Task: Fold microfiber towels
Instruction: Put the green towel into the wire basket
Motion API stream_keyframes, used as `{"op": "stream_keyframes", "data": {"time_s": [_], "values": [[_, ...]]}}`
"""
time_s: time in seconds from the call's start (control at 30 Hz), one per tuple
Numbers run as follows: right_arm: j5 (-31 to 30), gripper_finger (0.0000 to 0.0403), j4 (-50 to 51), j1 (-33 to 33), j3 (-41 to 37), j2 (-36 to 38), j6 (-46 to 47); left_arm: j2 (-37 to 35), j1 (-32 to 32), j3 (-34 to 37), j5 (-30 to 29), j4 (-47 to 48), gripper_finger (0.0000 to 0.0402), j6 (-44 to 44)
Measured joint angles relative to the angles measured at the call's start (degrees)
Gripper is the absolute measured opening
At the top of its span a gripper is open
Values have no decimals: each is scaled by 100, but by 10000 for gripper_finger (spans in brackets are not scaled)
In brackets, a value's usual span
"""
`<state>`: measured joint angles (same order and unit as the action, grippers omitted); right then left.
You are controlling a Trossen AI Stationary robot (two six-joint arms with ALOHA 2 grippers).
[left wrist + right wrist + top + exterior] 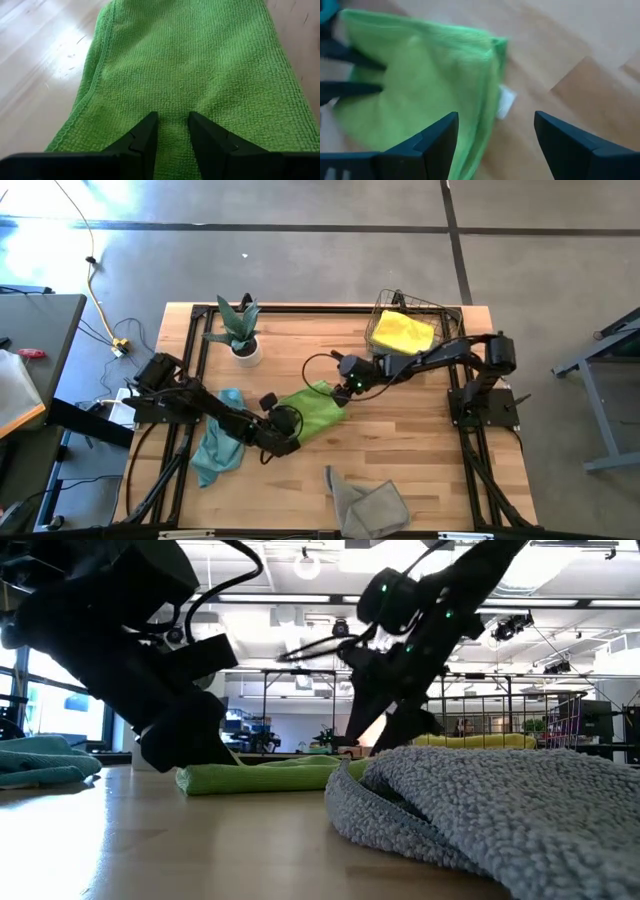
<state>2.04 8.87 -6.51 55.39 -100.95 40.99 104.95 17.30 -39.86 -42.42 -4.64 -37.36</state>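
Table (420, 450) of pale wood carries a green towel (315, 412) at its middle. Left gripper (287, 432) holds its fingers parted over the towel's near end. Right gripper (343, 383) hangs spread wide just above the far edge, holding nothing.

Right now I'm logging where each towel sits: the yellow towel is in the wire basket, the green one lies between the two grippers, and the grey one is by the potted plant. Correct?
Not quite. The grey towel lies at the table's near edge, far from the potted plant, as the high view shows. The yellow towel is in the wire basket, and the green towel lies between the left gripper and right gripper.
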Motion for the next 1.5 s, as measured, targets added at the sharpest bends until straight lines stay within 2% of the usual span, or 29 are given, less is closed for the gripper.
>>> {"op": "stream_keyframes", "data": {"time_s": [0.1, 0.4, 0.57, 0.7, 0.77, 1.03, 1.17, 1.37, 1.5], "values": [[74, 252, -101, -96, 1, -212, 59, 2, 0, 0, 29, 10, 103, 110], [954, 251, -763, -186, 12, -698, 227, 11, -4, 4, 76, 26, 103, 155], [1074, 242, -1180, -38, 9, -749, 280, 15, -11, 7, 73, 26, 103, 155], [1660, 226, -1420, 167, -4, -782, 420, 17, -9, 7, 10, 16, 103, 155], [1740, 217, -1441, 279, -6, -782, 416, 17, -9, 9, 7, 17, 103, 155], [1207, 164, -1566, 517, 3, -931, 405, 22, -7, 15, -20, -68, 103, 158], [906, 111, -1593, 525, 3, -946, 372, 10, -9, 20, 21, -249, 103, 165], [705, 13, -1600, 499, -1, -959, 123, -361, 57, 32, 164, -224, 103, 251], [705, 14, -1597, 482, -1, -959, 37, -646, 170, 28, 177, -184, 103, 417]]}}
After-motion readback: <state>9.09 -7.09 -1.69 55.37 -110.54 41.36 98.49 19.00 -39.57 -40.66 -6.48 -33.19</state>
